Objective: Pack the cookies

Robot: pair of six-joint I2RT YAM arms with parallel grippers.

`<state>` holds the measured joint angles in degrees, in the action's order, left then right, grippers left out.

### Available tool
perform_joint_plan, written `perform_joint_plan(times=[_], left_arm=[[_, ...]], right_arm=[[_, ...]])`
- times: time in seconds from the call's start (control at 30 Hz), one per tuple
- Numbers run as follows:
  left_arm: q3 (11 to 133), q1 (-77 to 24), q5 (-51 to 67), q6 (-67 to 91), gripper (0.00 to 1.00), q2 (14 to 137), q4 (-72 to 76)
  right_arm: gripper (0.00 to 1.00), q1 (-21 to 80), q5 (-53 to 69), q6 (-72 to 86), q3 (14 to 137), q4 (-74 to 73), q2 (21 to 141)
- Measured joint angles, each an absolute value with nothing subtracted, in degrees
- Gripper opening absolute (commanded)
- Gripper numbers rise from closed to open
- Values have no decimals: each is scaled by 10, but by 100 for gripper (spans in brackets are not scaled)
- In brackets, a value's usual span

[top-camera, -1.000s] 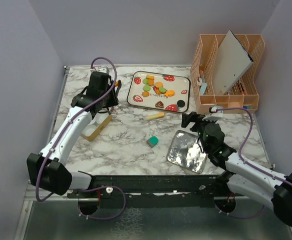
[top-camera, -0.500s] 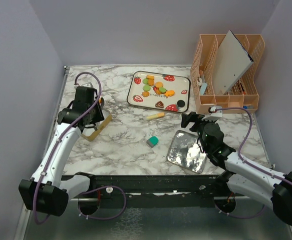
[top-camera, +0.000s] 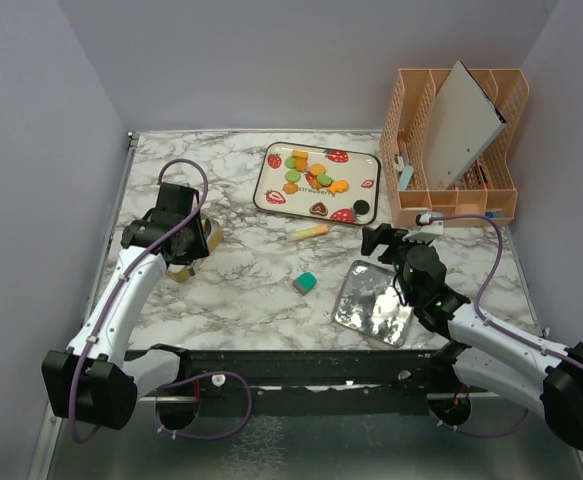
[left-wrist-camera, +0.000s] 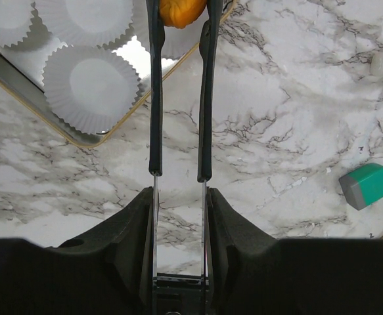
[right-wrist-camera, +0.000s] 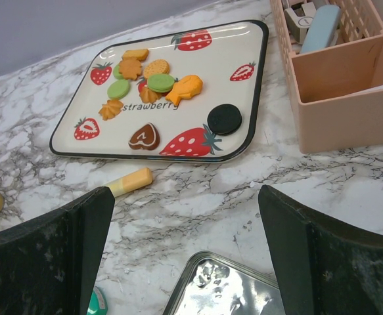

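Observation:
The cookies (top-camera: 311, 172) lie on a white strawberry-print tray (top-camera: 366, 170) at the back middle; in the right wrist view (right-wrist-camera: 153, 82) they are orange, green, a brown heart (right-wrist-camera: 144, 136) and a black round one (right-wrist-camera: 225, 119). My left gripper (top-camera: 193, 240) is shut on an orange cookie (left-wrist-camera: 178, 12) and holds it over a gold-rimmed box (left-wrist-camera: 40, 108) with white paper cups (left-wrist-camera: 89, 85). My right gripper (top-camera: 386, 238) is open and empty, above the table between the tray and a silver tin lid (top-camera: 373, 303).
A teal block (top-camera: 305, 283) and a yellow stick (top-camera: 309, 232) lie on the marble mid-table. A peach organiser (top-camera: 456, 150) with a grey board stands at the back right. Walls close in left, right and behind.
My left arm has pulled back from beside the tray toward the near left and now hangs over the box of paper cups. The right arm has hardly moved.

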<state>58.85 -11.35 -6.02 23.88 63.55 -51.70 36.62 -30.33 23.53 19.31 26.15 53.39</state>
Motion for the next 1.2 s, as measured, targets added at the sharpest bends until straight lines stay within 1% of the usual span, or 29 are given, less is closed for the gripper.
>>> perform_joint_plan(times=[0.53,0.9,1.0,1.07,1.17,1.2], left_arm=[[589,-103,-54,171,4,701,-516],[594,-102,-52,149,4,706,-509],[594,-102,-50,145,12,706,-505],[594,-102,-50,143,14,706,-503],[594,-102,-50,142,21,708,-501],[594,-102,-50,142,22,709,-500]], right_arm=[[100,366,-303,235,193,262,536],[100,366,-303,235,193,262,536],[100,366,-303,235,193,262,536],[100,366,-303,235,193,262,536],[100,366,-303,235,193,262,536],[100,366,-303,235,193,262,536]])
